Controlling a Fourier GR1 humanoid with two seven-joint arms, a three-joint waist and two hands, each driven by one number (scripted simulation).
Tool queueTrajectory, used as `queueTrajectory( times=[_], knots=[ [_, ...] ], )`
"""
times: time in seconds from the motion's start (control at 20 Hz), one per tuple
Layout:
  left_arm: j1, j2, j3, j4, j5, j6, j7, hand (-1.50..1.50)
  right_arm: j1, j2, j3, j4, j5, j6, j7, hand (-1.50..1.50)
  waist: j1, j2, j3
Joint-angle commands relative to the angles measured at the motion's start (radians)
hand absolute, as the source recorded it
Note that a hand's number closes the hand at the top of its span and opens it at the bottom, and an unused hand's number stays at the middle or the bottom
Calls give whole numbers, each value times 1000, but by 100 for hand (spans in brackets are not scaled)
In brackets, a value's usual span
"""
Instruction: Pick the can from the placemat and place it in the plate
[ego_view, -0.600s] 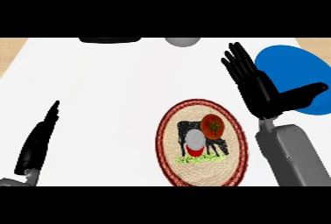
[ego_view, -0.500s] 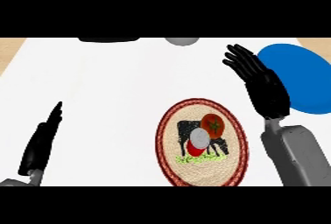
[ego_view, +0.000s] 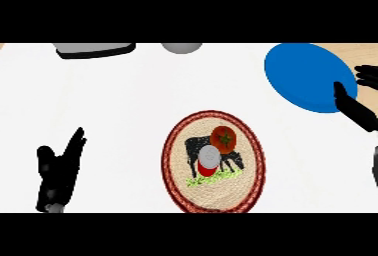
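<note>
A can (ego_view: 210, 158) with a grey top and red side stands on the round woven placemat (ego_view: 247, 175), which shows a cow picture. A red tomato (ego_view: 224, 138) sits just beyond the can on the same mat. The blue plate (ego_view: 306, 76) lies at the far right of the counter. My right hand (ego_view: 354, 107) shows at the right edge, open, its fingers over the plate's near right rim, well away from the can. My left hand (ego_view: 59, 172) rests open at the lower left, fingers pointing up.
A grey and black object (ego_view: 94, 49) sits at the far left edge of the counter. A grey round object (ego_view: 181, 47) lies at the far middle. White counter spreads between the left hand and the placemat.
My right hand has swung right and away from the placemat, now mostly out of view by the plate. The view has shifted so the placemat sits more central.
</note>
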Motion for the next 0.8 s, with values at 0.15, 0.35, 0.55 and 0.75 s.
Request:
queueTrajectory(
  times=[0.15, 0.35, 0.55, 0.75],
  knots=[
    [12, -80, -16, -23, 67, -40, -5, 0, 251, 124, 67, -271, 252, -341, 35, -150, 21, 10, 7],
    [9, -65, -20, -12, 73, -89, -12, 0, 395, 132, 178, -394, 449, -369, 182, -150, 57, 23, 4],
    [22, -62, -13, -24, 71, -94, -32, 0, 521, 76, 265, -444, 549, -209, 346, -150, 74, 30, -2],
    [8, -74, -32, -40, 59, -88, -18, 0, 594, 28, 318, -547, 645, -59, 542, -150, 96, 35, -1]
  ],
)
